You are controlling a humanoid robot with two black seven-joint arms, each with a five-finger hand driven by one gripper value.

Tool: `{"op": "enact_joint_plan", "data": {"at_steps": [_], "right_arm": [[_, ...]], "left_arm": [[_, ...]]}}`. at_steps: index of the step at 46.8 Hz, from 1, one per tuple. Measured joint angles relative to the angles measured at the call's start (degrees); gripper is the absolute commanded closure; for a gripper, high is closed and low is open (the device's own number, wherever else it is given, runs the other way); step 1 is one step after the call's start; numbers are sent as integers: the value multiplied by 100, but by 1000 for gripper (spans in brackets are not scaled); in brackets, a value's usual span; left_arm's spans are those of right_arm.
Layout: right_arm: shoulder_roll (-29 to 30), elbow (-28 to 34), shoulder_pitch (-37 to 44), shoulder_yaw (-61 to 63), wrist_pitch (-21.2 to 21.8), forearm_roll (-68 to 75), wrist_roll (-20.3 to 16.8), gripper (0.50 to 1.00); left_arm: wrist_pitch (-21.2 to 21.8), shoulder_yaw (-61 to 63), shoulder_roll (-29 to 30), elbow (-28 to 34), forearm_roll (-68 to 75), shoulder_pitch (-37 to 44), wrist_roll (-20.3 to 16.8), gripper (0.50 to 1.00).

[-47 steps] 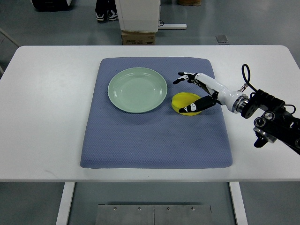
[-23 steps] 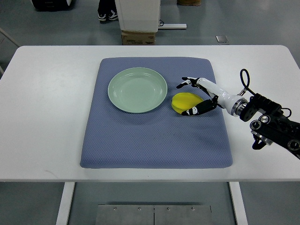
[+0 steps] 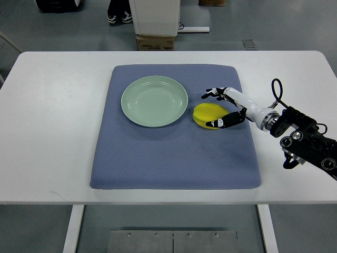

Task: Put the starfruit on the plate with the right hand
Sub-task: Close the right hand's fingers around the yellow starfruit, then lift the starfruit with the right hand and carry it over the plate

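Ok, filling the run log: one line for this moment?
right hand: open around starfruit | starfruit: on mat | plate: empty

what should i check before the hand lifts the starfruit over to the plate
1. Plate has nothing on it: ok.
2. Starfruit lies on the blue mat, just right of the plate: ok.
3. Right hand is at the fruit, thumb below it, fingers above: ok.
4. Grip closed firmly on the fruit: not yet; the fingers look spread.
5. Path from fruit to plate is free of other things: ok.
6. Left hand out of the way: ok, not in view.
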Motion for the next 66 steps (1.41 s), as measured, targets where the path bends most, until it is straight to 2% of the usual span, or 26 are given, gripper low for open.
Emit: {"op": "enact_joint_plan", "data": {"at_steps": [15,29,33,38,42,45,66], "right_arm": [[-2,0,-10,-75,2,-58,32,617],[0,-45,-30,-91,2,-123,55,707],[0,-81,-40,-101,2,-143,55,749],[0,-95,-40,-101,2,-195,55,829],[5,-109,-40,-98,2,-207,55,942],[19,-148,-39,-76,2,-212,55,1000],[128,-210,333,355,10,-145,-13,1000]], "left_arm": [[0,-1,0,0,2,0,0,500],[0,-1,0,0,6,0,0,500],[0,-1,0,0,6,0,0,500],[0,0,0,0,6,0,0,500],[0,1,0,0,6,0,0,500],[0,0,0,0,5,0,0,500],[0,2,0,0,1,0,0,500]]}}
